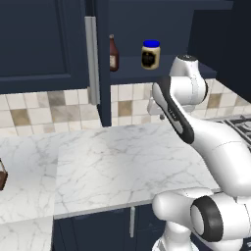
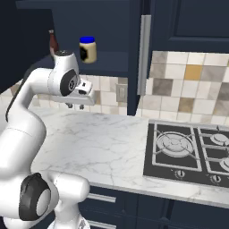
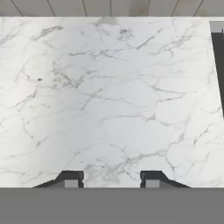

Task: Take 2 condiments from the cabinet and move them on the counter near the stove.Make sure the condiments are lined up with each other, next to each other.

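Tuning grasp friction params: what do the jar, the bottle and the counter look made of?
Jar: cream body, likely glass or plastic, smooth; blue lid, dark label. Bottle: dark reddish-brown, glossy, probably glass; too small to be sure. Counter: white marble look with grey veins, polished.

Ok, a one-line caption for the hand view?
Open gripper looks straight down on bare white marble counter, dark stove edge at right.

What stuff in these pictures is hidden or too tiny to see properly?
- Cream jar with blue lid: its dark label is too small to read in both base views.
- Slim dark reddish-brown bottle: the white arm covers its lower part in the right base view.
- Dark brown object: cut off by the left base view's edge.
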